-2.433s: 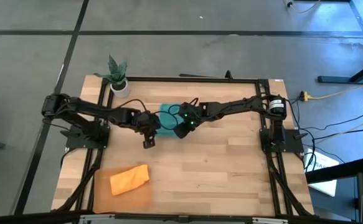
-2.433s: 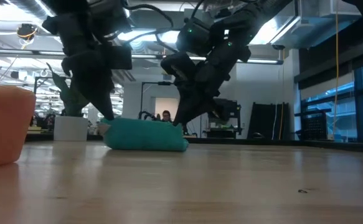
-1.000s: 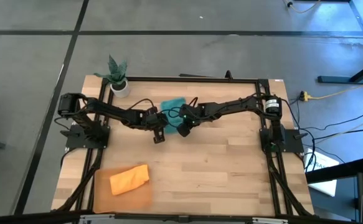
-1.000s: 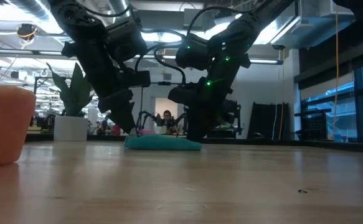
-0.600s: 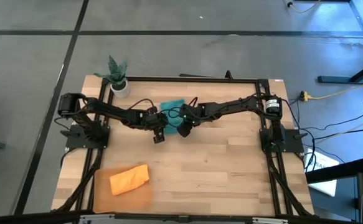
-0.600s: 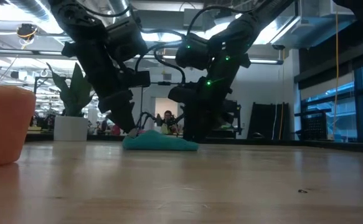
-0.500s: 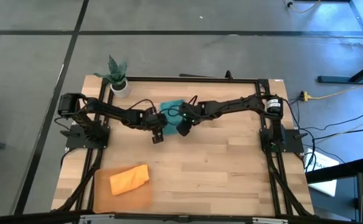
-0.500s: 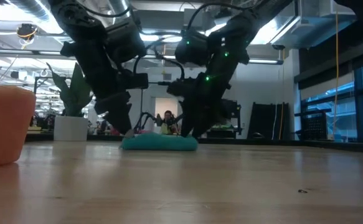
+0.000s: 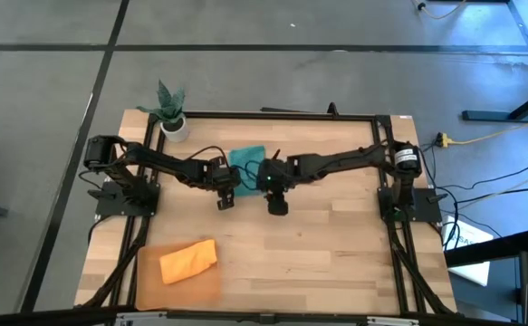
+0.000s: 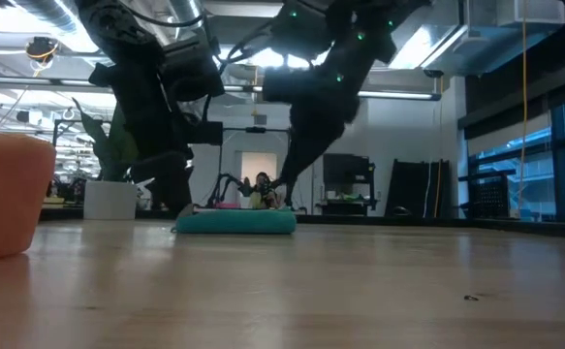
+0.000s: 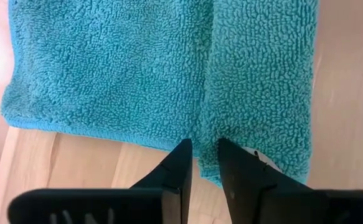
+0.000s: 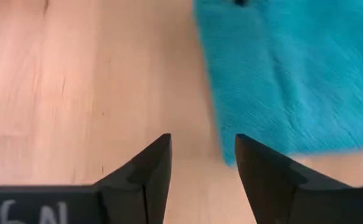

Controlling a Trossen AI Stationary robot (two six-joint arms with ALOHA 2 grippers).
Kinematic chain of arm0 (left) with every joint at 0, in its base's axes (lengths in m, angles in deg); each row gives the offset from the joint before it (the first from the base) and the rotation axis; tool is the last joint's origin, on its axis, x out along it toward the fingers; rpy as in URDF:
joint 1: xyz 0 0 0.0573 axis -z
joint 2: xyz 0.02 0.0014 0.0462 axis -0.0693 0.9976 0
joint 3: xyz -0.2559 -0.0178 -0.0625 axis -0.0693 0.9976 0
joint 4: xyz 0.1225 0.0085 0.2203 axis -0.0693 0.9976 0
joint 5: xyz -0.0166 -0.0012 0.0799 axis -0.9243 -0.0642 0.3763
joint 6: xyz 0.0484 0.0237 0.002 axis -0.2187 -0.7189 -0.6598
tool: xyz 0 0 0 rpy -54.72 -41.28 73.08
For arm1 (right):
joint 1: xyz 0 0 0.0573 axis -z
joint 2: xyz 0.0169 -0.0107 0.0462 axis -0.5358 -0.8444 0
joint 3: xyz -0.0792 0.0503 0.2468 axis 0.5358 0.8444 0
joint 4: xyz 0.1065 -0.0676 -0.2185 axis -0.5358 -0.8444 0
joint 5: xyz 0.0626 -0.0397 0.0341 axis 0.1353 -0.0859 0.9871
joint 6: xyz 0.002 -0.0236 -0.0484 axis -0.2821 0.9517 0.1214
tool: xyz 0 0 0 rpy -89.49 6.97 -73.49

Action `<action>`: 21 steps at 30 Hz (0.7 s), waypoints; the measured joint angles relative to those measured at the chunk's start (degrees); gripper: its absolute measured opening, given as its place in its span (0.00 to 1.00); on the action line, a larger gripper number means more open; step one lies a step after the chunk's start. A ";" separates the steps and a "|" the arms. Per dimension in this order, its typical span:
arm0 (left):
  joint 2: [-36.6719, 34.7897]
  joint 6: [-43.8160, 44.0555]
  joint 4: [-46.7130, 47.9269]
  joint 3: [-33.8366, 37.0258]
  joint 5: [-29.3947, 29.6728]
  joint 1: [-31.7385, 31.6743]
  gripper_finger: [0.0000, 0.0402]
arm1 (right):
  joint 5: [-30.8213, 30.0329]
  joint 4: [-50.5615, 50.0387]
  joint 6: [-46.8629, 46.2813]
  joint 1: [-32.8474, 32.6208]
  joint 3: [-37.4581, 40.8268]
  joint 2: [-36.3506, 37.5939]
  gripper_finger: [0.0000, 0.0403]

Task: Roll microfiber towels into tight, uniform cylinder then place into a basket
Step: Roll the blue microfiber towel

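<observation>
Your stock, left to right: orange towel (image 9: 188, 261) bundled in the basket (image 9: 146, 282) — done; left gripper (image 11: 203, 163), fingers slightly apart, empty, at the teal towel (image 9: 246, 161)'s near edge — lying flat, unrolled; right gripper (image 12: 203, 163) beside it, parted, empty.

Both arms are matte black throughout, built of slim jointed links on blocky black bases, with thin black cables looping loosely along them. The right arm carries a silver-and-black cylindrical motor housing near its base and small green indicator lights on its wrist. The left gripper (image 11: 200, 163) ends in two flat, black, wedge-shaped fingers. The right gripper (image 12: 201, 163) has the same tapered fingers, and pale handwritten characters mark its body.
</observation>
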 joint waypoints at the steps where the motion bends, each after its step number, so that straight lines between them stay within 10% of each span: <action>1: 0.00 0.00 -0.04 0.00 -0.03 0.00 0.17 | 0.00 2.40 1.83 -0.53 1.19 -0.13 0.44; 21: 0.00 0.20 -0.13 0.00 -0.41 -0.07 0.17 | -6.10 32.33 7.82 -0.46 18.53 -1.65 0.44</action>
